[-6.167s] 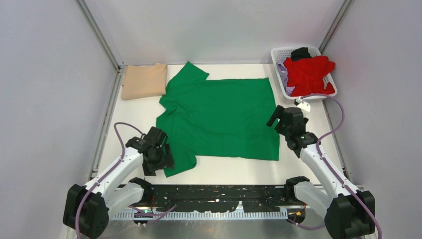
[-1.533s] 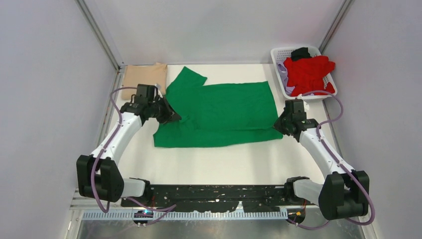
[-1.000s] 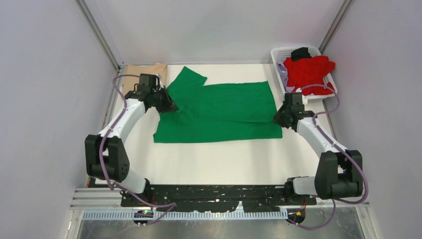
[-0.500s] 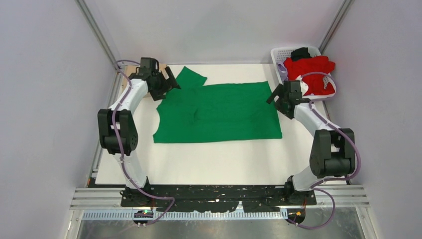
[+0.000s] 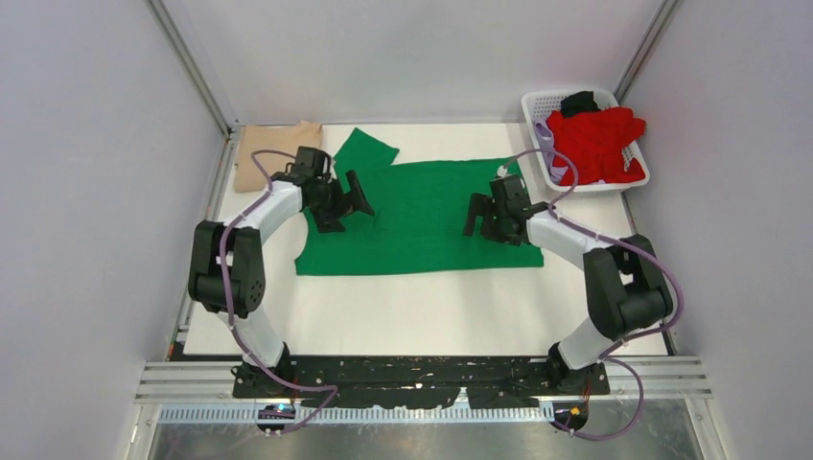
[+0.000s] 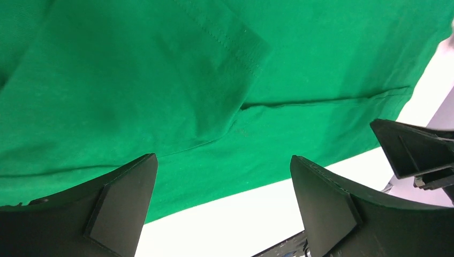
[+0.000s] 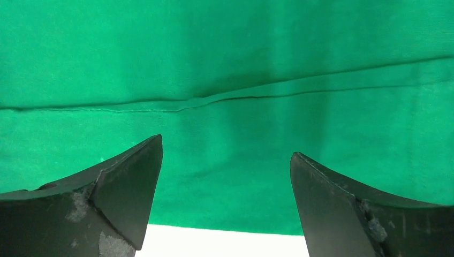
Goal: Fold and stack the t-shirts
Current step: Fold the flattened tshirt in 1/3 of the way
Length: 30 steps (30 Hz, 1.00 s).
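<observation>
Both arms swung inward | left fingers (image 6: 123,201) wide apart, empty | right fingers (image 7: 332,206) wide apart, empty | green t-shirt (image 5: 422,216) folded, flat on table (image 5: 412,307) nearer far edge

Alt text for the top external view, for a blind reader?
Two arms reach over a half-folded green t-shirt on a white table, left gripper and right gripper both open. A folded tan t-shirt lies far left; a basket far right holds a red t-shirt.
</observation>
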Tool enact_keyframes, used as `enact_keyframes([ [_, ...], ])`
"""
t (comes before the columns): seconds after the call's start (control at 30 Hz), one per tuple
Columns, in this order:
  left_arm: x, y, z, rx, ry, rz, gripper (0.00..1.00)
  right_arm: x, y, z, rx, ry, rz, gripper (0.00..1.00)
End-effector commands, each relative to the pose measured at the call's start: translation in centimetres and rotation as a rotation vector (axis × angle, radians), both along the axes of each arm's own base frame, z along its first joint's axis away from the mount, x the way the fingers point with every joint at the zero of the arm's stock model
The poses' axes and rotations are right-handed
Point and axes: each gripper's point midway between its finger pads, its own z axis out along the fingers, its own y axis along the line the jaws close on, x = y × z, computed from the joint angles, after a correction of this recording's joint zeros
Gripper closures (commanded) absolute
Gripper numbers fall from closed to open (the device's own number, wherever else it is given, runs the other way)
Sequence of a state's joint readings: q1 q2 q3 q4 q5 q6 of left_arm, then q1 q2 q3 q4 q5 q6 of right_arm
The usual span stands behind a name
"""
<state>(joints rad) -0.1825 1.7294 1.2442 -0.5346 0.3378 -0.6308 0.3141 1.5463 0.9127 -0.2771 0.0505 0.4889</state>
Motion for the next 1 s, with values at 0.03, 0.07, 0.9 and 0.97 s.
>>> enact_keyframes([
  [0.03, -0.4, -1.7, -2.2, -0.035, 0.041, -0.043, 0.0, -0.1, 1.2, -2.7, -0.045, 0.113, 0.093, 0.05],
  [0.07, -0.7, -2.0, -2.7, -0.036, 0.052, -0.054, 0.01, -0.4, 1.8, -2.8, -0.033, 0.134, 0.149, 0.04],
  [0.9, -20.6, -3.5, -8.7, 0.111, 0.281, -0.238, 0.0, -18.9, -3.5, -5.7, -0.109, 0.597, 0.152, 0.04],
  [0.97, -21.5, -3.3, -8.6, 0.132, 0.287, -0.253, 0.0, -20.0, -3.7, -5.7, -0.114, 0.634, 0.158, 0.04],
])
